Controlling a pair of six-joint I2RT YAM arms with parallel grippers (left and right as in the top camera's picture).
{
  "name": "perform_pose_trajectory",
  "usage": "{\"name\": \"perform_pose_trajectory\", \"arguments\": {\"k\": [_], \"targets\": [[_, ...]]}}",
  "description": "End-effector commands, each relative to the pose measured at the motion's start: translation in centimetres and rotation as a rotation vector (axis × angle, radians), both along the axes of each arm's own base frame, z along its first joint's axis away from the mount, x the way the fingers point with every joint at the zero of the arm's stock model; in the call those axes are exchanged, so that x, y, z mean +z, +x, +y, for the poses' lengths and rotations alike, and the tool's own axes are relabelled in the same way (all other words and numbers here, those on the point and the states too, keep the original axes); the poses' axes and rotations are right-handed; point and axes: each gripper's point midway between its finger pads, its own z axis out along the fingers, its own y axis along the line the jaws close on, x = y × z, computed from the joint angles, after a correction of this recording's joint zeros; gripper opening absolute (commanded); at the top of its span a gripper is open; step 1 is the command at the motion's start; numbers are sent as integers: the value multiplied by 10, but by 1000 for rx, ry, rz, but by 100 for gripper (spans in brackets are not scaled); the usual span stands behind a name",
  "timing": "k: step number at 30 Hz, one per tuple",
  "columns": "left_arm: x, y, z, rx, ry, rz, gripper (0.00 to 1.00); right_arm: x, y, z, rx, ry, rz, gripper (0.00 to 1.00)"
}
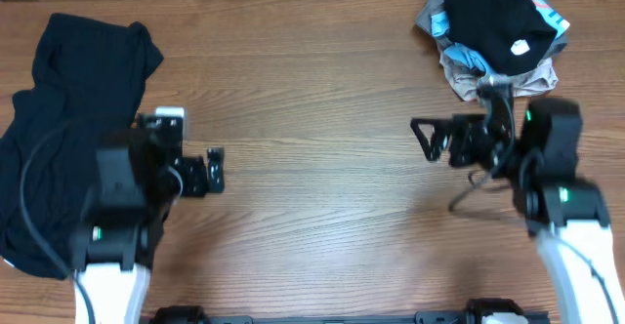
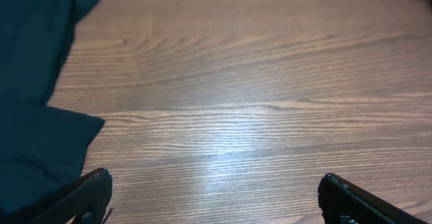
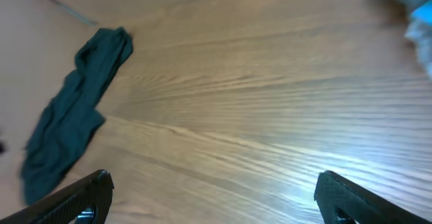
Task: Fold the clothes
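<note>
A dark navy garment (image 1: 68, 119) lies crumpled at the table's left edge; it also shows in the left wrist view (image 2: 34, 82) and far off in the right wrist view (image 3: 74, 116). A pile of clothes (image 1: 493, 31), black on top with grey, blue and beige under it, sits at the back right. My left gripper (image 1: 215, 171) is open and empty over bare wood just right of the navy garment; its fingers show in the left wrist view (image 2: 216, 197). My right gripper (image 1: 427, 139) is open and empty over bare wood, in front and left of the pile; its fingers show in the right wrist view (image 3: 212, 197).
The wooden table (image 1: 312, 100) spans the whole view. A loose cable (image 1: 469, 192) hangs by the right arm. The left arm's body overlaps the navy garment's right side.
</note>
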Motion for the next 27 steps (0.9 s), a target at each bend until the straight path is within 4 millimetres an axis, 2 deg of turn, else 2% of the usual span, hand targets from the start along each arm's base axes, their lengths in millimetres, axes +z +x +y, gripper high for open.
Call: {"name": "perform_pose_trajectory", "arguments": {"k": [1, 5, 11, 15, 20, 27], "targets": [[-14, 14, -3, -36, 0, 62, 100, 7, 13, 24, 126, 114, 37, 100], [-53, 29, 7, 0, 36, 178, 100, -9, 21, 42, 244, 232, 97, 100], [-102, 38, 43, 137, 154, 319, 93, -36, 32, 43, 238, 245, 169, 100], [-128, 42, 56, 189, 172, 386, 91, -42, 33, 44, 240, 246, 187, 95], [-146, 45, 77, 274, 162, 421, 91, -47, 32, 50, 236, 208, 192, 93], [-147, 45, 136, 425, 316, 405, 95, -59, 26, 68, 250, 133, 211, 93]]}}
